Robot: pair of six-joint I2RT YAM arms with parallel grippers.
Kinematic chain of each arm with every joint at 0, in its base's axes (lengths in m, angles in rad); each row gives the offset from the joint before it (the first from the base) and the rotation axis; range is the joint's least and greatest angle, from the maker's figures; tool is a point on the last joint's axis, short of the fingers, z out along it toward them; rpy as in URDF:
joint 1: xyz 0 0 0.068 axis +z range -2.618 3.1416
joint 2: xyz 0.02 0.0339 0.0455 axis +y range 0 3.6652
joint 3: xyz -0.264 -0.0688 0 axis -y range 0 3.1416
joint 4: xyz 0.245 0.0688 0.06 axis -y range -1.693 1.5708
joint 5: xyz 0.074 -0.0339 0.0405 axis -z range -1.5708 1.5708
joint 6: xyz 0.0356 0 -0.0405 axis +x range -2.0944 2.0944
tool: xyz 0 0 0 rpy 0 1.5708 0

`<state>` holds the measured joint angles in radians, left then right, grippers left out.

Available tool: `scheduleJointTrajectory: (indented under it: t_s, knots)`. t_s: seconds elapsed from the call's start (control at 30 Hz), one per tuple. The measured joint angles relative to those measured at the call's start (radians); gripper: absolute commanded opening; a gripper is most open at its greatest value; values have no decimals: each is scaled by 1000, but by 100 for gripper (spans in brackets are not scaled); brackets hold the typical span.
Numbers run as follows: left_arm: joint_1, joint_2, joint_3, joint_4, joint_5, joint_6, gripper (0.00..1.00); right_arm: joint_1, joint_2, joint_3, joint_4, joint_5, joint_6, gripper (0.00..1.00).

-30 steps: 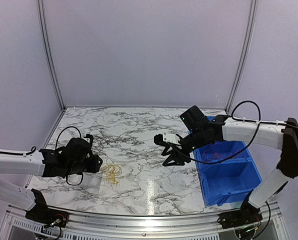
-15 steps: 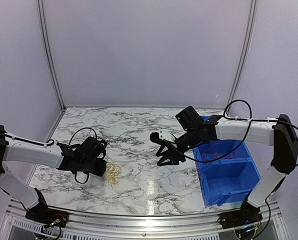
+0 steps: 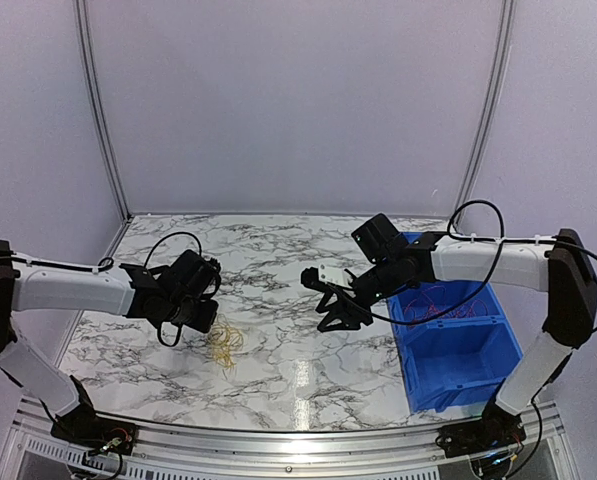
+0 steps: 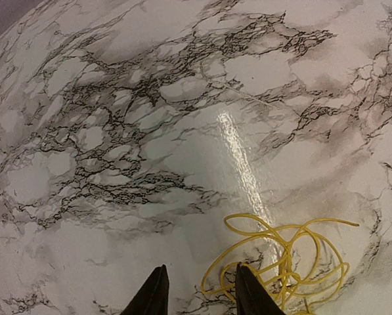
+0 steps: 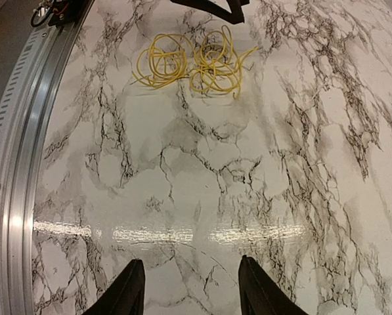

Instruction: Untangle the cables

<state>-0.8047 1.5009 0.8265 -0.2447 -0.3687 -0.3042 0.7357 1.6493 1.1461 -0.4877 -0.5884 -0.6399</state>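
**Left gripper point(image 4: 199, 292) moved round the yellow coil, holding nothing**

Both of my grippers were empty. On the left one the fingers stood a modest gap apart with marble and part of the yellow coil showing between them. On the right gripper point(image 5: 189, 289) the fingers stood wider, again around nothing.

I took the blue bin point(image 3: 453, 388) as my mark. The right gripper hung just beside the bin's wall on the left-arm side, above the table point(image 3: 278, 255). The left gripper was well apart from the bin, across the table. The yellow cable point(image 3: 223, 343) lay as a loose coil on the marble, also well apart from the bin. It was just beside my left fingertips, not held between them. Thin red cables point(image 3: 436, 306) lay inside the bin's far compartment.

Over the last second my left arm had swung in. That carried the gripper from the side of the coil farthest from the bin round to the coil's far edge. The coil itself kept its shape and place. The right gripper drifted only slightly away from the bin.

I judged that the yellow cable was already parted from the red ones. I also judged that I was lining up for a fresh pick.

No brand, label or writing could be read anywhere.
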Motion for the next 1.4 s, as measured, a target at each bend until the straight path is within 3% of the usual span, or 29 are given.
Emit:
scheduleJointTrajectory:
  t_s: [0.53, 0.93, 1.07, 1.23, 1.4]
  knots:
    - [8, 58, 74, -176, 60, 108, 42, 0, 13, 0, -1, 0, -8, 49]
    - [9, 50, 72, -220, 45, 145, 40, 0, 13, 0, -3, 3, -15, 49]
    - [14, 101, 73, -183, 36, 167, 33, 0, 13, 0, -3, 3, -15, 49]
    - [18, 170, 73, -126, 35, 195, 9, 0, 13, 0, -3, 3, -15, 48]
    - [18, 138, 68, -70, 18, 205, 0, 0, 13, 0, -3, 3, -14, 47]
